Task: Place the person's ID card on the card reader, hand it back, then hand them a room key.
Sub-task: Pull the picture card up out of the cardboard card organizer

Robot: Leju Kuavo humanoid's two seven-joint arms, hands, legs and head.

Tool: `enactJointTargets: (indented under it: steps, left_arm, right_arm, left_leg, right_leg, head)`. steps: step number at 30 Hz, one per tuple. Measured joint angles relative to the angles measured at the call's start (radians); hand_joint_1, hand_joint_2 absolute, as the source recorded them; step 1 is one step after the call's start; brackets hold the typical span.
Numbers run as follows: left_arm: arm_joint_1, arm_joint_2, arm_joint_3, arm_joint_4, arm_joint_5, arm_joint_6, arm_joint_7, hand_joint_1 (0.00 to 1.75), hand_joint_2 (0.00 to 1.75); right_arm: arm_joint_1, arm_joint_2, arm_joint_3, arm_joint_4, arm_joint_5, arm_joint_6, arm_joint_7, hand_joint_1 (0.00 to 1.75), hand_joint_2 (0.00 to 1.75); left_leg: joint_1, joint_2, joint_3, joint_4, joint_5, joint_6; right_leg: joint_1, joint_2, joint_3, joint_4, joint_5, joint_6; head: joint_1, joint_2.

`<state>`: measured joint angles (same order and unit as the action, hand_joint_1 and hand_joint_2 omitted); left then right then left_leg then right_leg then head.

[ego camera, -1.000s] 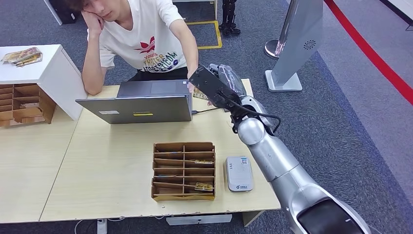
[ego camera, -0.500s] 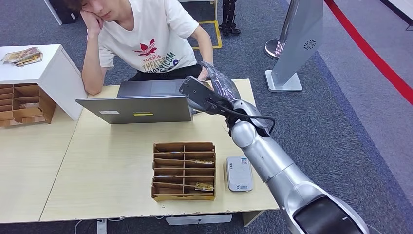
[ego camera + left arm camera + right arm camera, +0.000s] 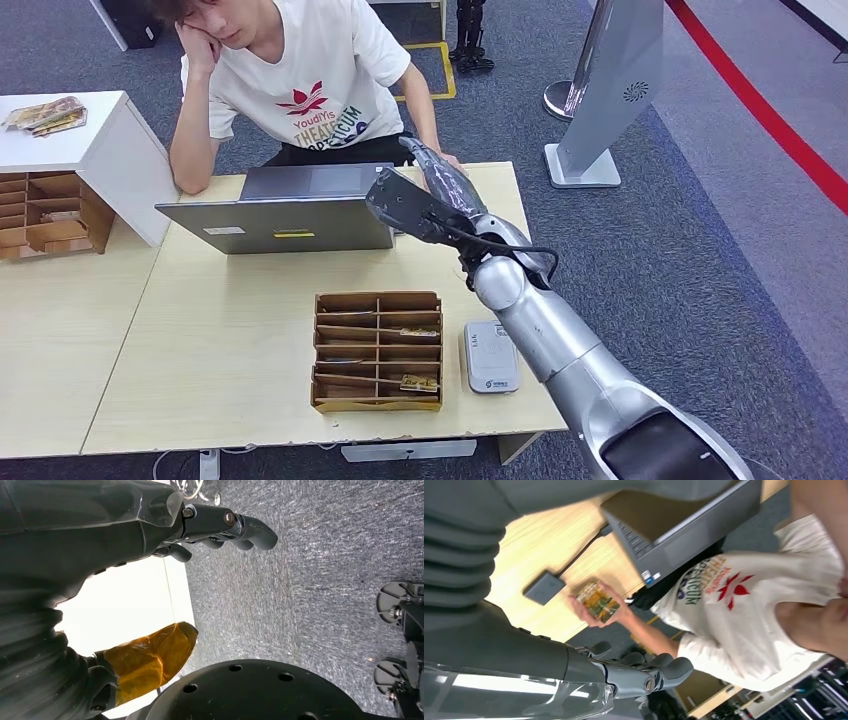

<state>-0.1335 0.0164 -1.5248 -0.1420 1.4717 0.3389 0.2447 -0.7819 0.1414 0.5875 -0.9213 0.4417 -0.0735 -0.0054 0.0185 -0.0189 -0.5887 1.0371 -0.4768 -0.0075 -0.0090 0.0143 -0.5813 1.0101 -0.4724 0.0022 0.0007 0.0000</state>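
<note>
ID card (image 3: 597, 601): patterned, held in the person's hand (image 3: 596, 611) at the far edge of the table (image 3: 240, 330), beside the laptop; seen from the right wrist camera. It is apart from the robot's fingers.

Items, left to right:

White cabinet (image 3: 110, 150) at the far left, small packets on top, brown divided shelves below.

Person (image 3: 300, 80) in a white printed T-shirt, seated behind the table, head propped on one hand. A second ago the other arm reached down to the robot's hand at the laptop's corner; it now lies further back, near the table's far edge.

Laptop (image 3: 290, 215), grey, open toward the person, a cable running to a small dark adapter (image 3: 543, 587).

Cardboard organiser (image 3: 378, 350), slotted, near the front edge, cards in several slots. Unmoved.

Card reader (image 3: 490, 356), white, just right of the organiser, nothing on it. Unmoved.

Right hand (image 3: 440, 180): raised over the table's far side beside the laptop, fingers (image 3: 659, 672) slightly curled and apart, holding nothing. The arm has swung a little left and drawn back from the person over the last second.

Left hand (image 3: 220, 527): hanging beside the table edge above grey carpet, fingers loosely curled, nothing in them; thumb wrapped in amber tape.

Grey kiosk stand (image 3: 615, 90) on the carpet to the far right.
</note>
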Motion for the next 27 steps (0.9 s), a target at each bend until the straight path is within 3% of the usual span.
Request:
enactJointTargets:
  steps: [10,14,18,19,27]
  left_arm:
    - [0.009,-0.002,0.018,0.000,0.048,0.017,-0.020,0.00,1.75]
    - [0.009,-0.002,0.026,0.000,0.048,0.017,-0.020,0.00,1.75]
    - [0.009,-0.002,0.031,0.000,0.050,0.021,-0.021,0.00,1.75]
    - [0.009,-0.002,0.034,0.000,0.050,0.024,-0.023,0.00,1.75]
    - [0.012,-0.007,0.080,0.000,0.052,0.038,-0.029,0.00,1.75]
  right_arm:
    - [0.306,-0.036,0.012,-0.388,-0.056,-0.072,-0.090,0.00,1.75]
    - [0.363,-0.054,0.019,-0.472,-0.057,-0.076,-0.093,0.06,1.75]
    - [0.395,-0.066,0.022,-0.518,-0.059,-0.090,-0.106,1.68,1.75]
    - [0.412,-0.070,0.023,-0.533,-0.055,-0.101,-0.113,1.75,1.75]
    - [0.561,-0.126,0.071,-0.652,0.063,-0.190,-0.110,1.75,1.75]
  left_leg:
    - [0.000,0.000,-0.001,0.000,-0.002,0.000]
    - [0.000,0.001,-0.001,0.000,-0.002,0.000]
    - [0.000,0.001,0.000,0.000,-0.002,0.000]
    - [0.000,0.000,0.000,0.000,-0.002,0.000]
    - [0.000,0.000,-0.001,0.000,-0.003,0.000]
  right_leg:
    - [0.000,0.000,-0.001,-0.001,-0.001,0.000]
    - [0.000,0.001,-0.001,-0.001,-0.001,0.000]
    - [0.000,0.000,0.000,-0.001,-0.001,0.000]
    - [0.000,0.000,0.000,-0.001,-0.001,0.000]
    - [0.000,0.000,-0.001,-0.001,-0.002,0.001]
  head:
    - [0.000,0.000]
    - [0.000,0.000]
    - [0.000,0.000]
    - [0.000,0.000]
    - [0.000,0.000]
